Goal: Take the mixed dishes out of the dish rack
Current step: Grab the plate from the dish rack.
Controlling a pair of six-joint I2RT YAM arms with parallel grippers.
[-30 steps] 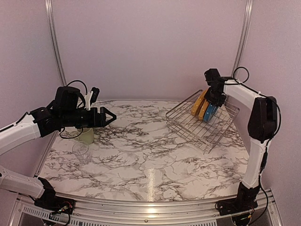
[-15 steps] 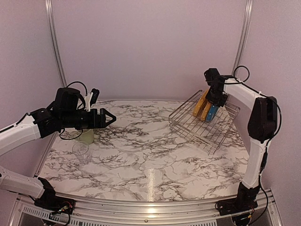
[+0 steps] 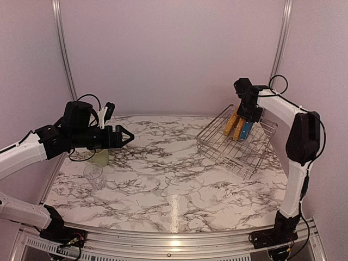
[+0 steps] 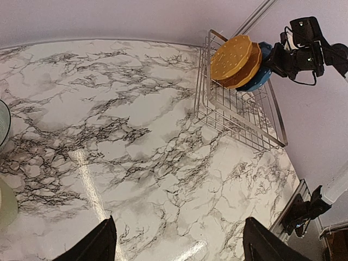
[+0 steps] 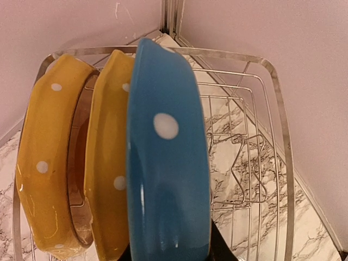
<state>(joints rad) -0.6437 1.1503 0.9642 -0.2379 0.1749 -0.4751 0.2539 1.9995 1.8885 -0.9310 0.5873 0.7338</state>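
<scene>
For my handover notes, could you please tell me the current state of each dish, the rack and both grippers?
dish rack: holding three plates on edge.
blue plate: in the rack, gripped.
yellow plates: in the rack, untouched.
mug: on the table, outside the rack.
glass: upright on the table, outside the rack.
left gripper: open, empty.
right gripper: shut on the blue plate.

Place: a robot test booth in a lab.
Walls: plain pale panels [image 3: 168, 60], with aluminium posts [image 3: 63, 49] at 11 and 1 o'clock.
Surface: marble-print tabletop [image 3: 163, 168] edged by a metal rail [image 3: 174, 242] at 6 o'clock.
Machines: left arm [image 3: 24, 152] bolted at 7 o'clock, right arm [image 3: 296, 179] at 5 o'clock, with loose cables [image 3: 280, 81].
</scene>
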